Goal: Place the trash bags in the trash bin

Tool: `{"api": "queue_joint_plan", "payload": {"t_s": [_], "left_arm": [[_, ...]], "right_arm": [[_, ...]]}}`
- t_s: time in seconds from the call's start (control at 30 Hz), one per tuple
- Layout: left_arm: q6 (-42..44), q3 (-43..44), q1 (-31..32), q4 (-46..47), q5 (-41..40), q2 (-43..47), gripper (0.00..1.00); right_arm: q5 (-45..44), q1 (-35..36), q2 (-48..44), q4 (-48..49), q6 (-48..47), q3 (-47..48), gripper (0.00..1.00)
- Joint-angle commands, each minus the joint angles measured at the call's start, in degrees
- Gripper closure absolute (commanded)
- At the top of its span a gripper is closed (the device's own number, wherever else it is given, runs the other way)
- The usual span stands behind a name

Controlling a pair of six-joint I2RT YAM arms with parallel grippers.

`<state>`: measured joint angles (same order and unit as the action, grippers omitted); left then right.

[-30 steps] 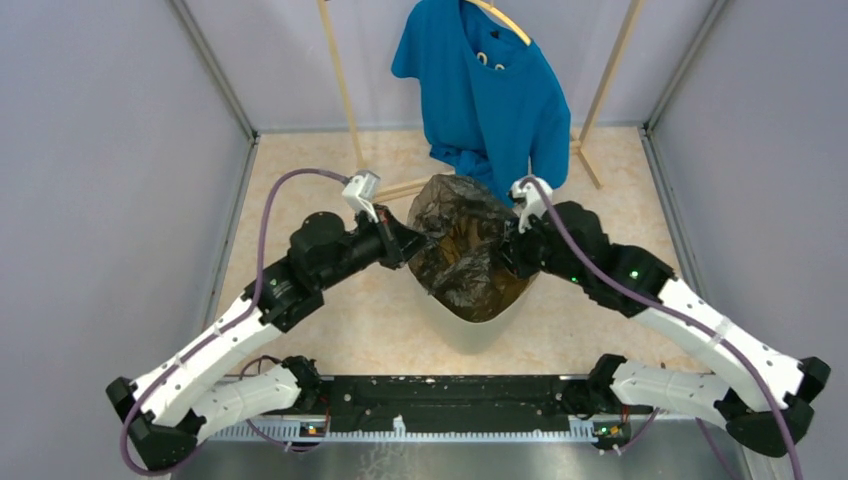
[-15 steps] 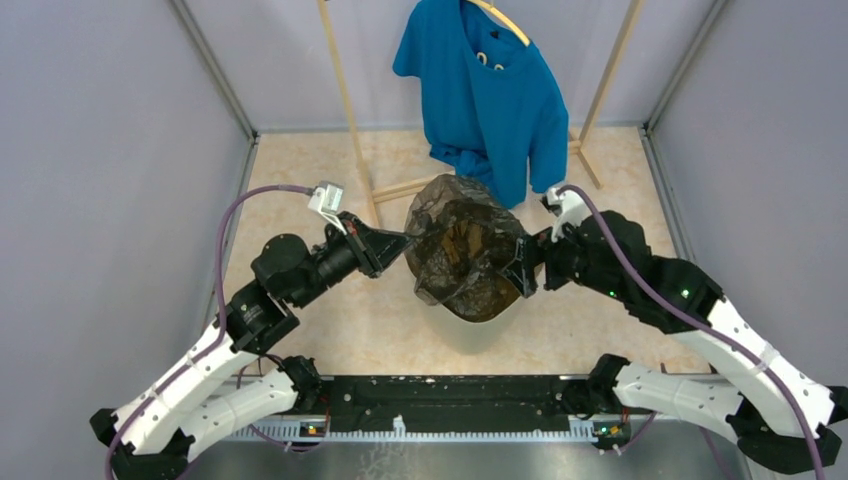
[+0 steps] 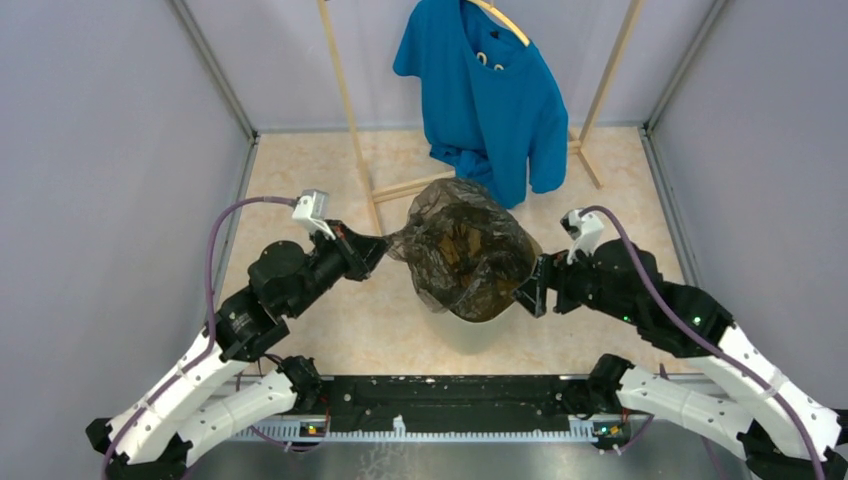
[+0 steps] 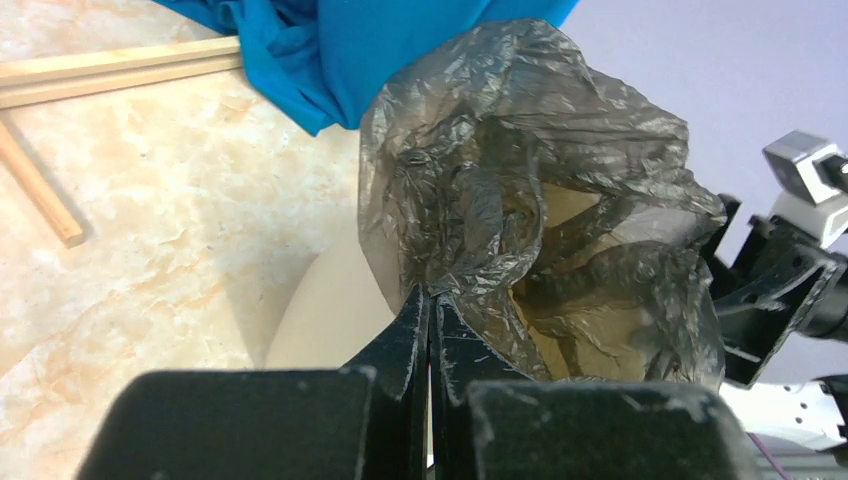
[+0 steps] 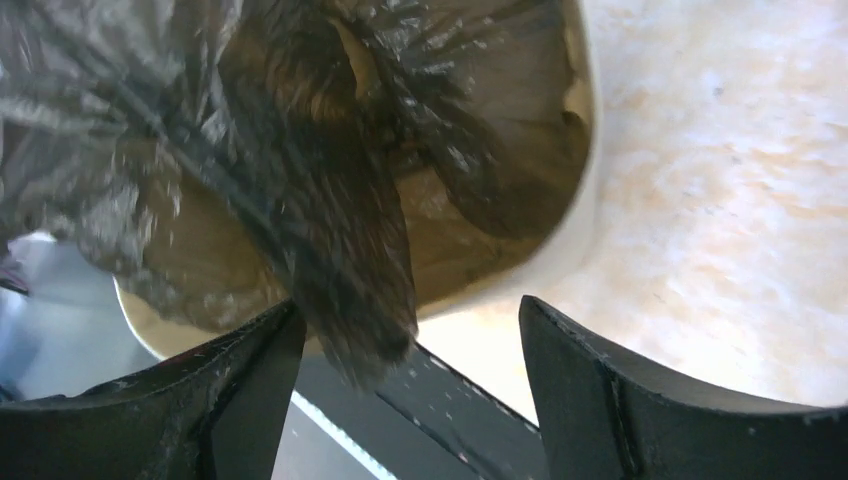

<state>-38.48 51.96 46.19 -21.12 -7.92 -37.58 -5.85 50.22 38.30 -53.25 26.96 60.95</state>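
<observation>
Now the left fingers [image 4: 408,335] are pinching the trash bag's [image 3: 465,250] left edge, seemingly pulling its mouth open over the trash bin [image 3: 468,336]. The bag is sitting bunched, partly inside the bin. The right fingers [image 5: 600,400] are spread wide, gripping nothing.

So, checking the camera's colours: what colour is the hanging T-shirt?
Bright blue T-shirt, clearest in the top external view.

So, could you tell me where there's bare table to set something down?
Bare table lies far left, between the wall and the wooden rack, and between the trash bin and the near edge. The middle is crowded: left end effector and right end effector flank the trash bag.
</observation>
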Motion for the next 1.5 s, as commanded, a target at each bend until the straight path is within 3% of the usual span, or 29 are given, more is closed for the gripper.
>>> {"api": "queue_joint_plan", "payload": {"t_s": [0.0,0.27,0.4,0.5,0.57,0.77,0.83,0.97,1.17,1.47], "left_arm": [[-2.4,-0.6,0.0,-2.3,-4.8,0.8,1.00],[-7.4,-2.6,-0.1,-5.1,-10.1,1.5,1.00],[-7.9,-2.0,0.0,-6.6,-11.5,1.5,1.00],[-6.8,-1.1,0.0,-7.0,-11.1,2.2,1.00],[-3.7,-0.6,0.0,-4.8,-7.7,3.3,1.00],[2.3,-1.0,0.0,2.3,4.3,6.9,1.00],[2.8,-1.1,0.0,4.0,5.6,7.7,1.00],[3.5,-1.3,0.0,9.0,8.4,7.7,1.00],[3.5,0.3,-0.1,14.6,16.1,2.1,1.00],[-2.9,1.1,0.0,23.6,23.9,-6.3,1.00]], "right_arm": [[5.6,0.1,-1.7,14.0,7.6,-8.5,0.25],[-2.8,0.1,2.1,35.6,6.4,-18.2,0.41],[-6.1,-0.2,8.4,41.5,1.1,-16.5,0.44],[-7.4,-0.8,13.4,39.9,-3.0,-11.2,0.43],[-9.1,-1.0,15.8,35.7,-5.6,-7.0,0.39],[-12.2,-0.9,13.0,20.0,-9.1,0.1,0.11],[-10.3,-0.9,10.3,16.6,-9.0,1.3,0.04],[-0.1,-0.8,6.7,14.8,-8.1,3.4,0.02],[17.7,-0.8,8.3,25.1,-1.6,2.6,0.03],[19.9,2.8,14.6,36.2,1.6,1.3,0.01]]}}
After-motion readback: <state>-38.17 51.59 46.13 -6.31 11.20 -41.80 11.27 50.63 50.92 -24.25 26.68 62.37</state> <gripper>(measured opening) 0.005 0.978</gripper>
